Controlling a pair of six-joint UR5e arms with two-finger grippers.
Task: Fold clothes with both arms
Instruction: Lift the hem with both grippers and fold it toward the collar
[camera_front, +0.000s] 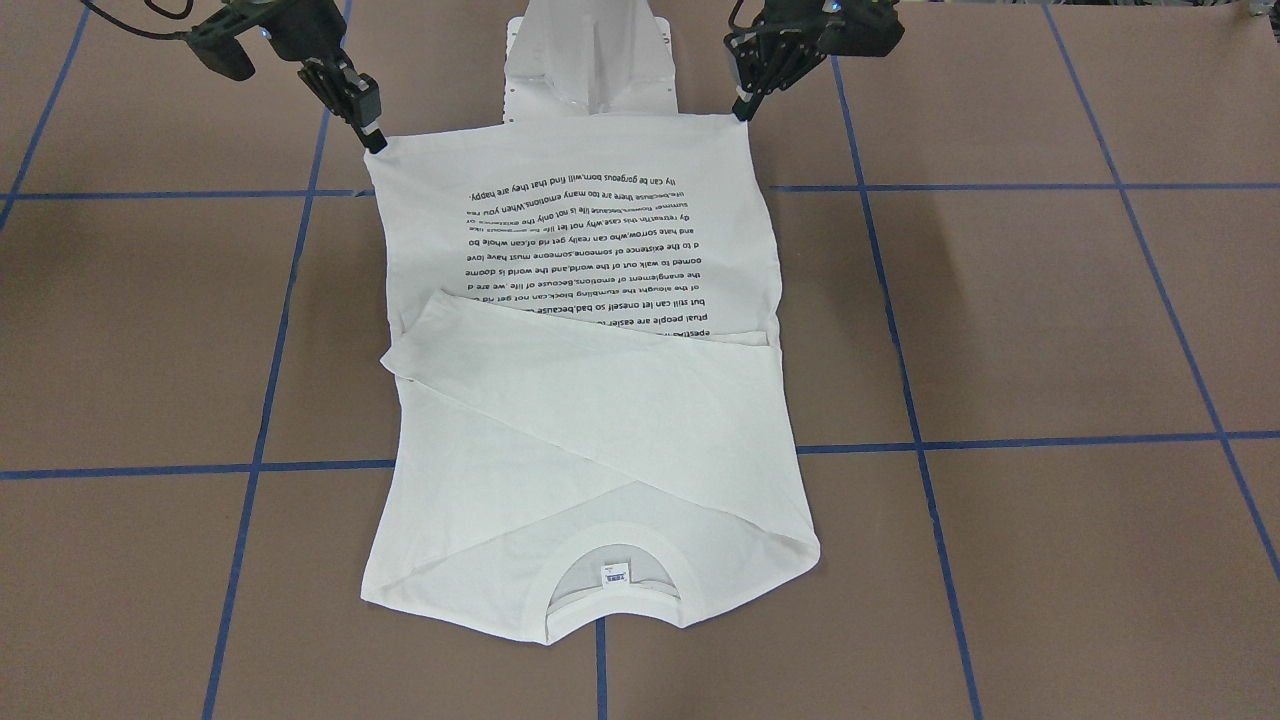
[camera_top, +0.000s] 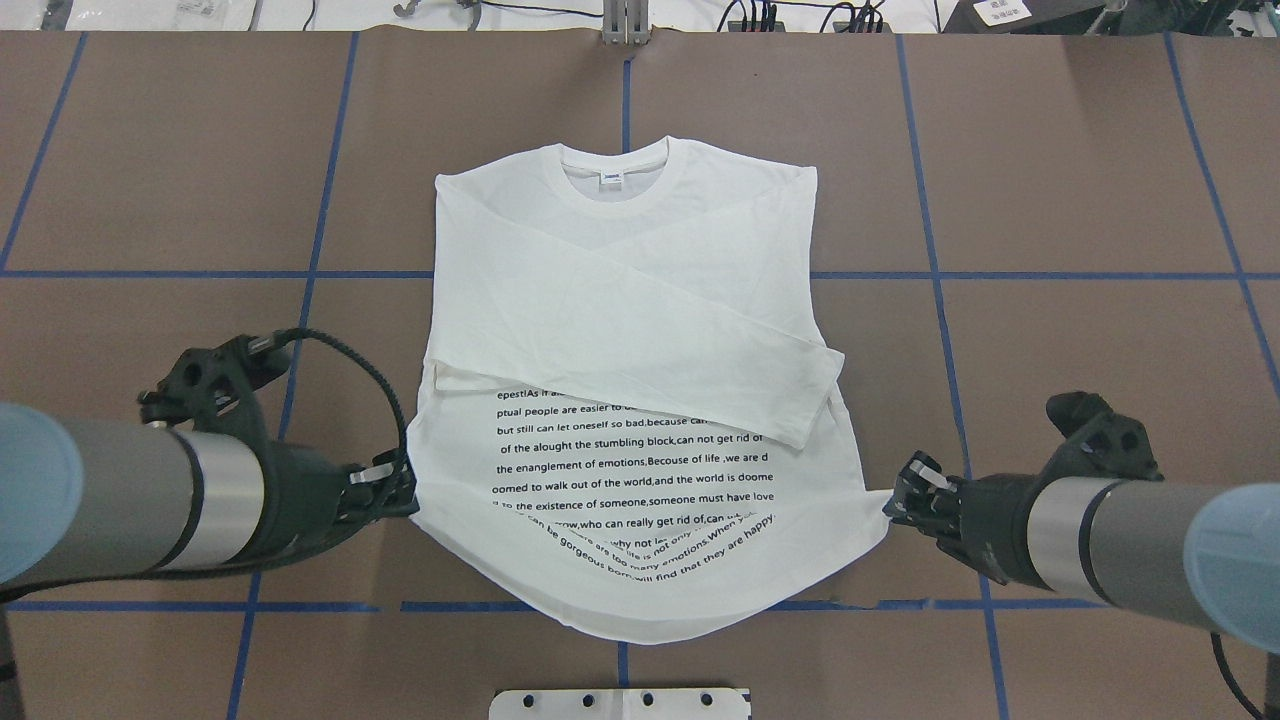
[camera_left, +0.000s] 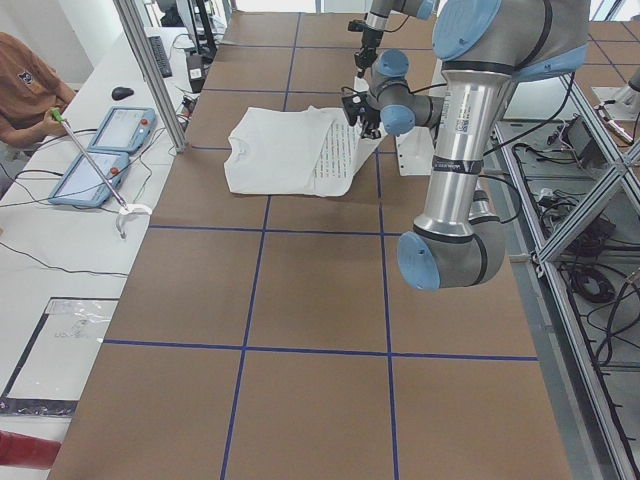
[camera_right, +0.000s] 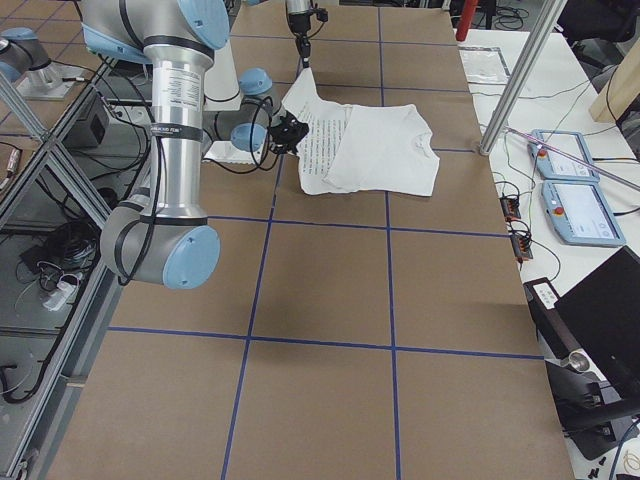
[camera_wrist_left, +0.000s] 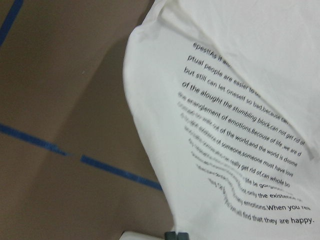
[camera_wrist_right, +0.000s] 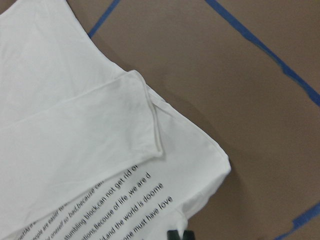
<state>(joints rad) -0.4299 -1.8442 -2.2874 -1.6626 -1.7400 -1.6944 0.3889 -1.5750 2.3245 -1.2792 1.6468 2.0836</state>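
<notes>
The white long-sleeved T-shirt (camera_top: 620, 300) lies front up mid-table, collar (camera_top: 612, 160) at the far side. Both sleeves are folded across the chest, partly covering the black text block (camera_top: 640, 480). My left gripper (camera_top: 405, 492) is shut on the hem corner on its side, and my right gripper (camera_top: 895, 500) is shut on the other hem corner. The hem is raised off the table and sags between them. In the front-facing view the left gripper (camera_front: 742, 112) is at the right and the right gripper (camera_front: 375, 140) at the left of the shirt (camera_front: 590, 420).
The white pedestal base (camera_top: 620, 703) sits just behind the hem, between my arms. The brown table (camera_top: 1080, 180) carries a grid of blue tape lines. A seated operator (camera_left: 25, 85) and two tablets (camera_left: 100, 150) are beyond the far edge.
</notes>
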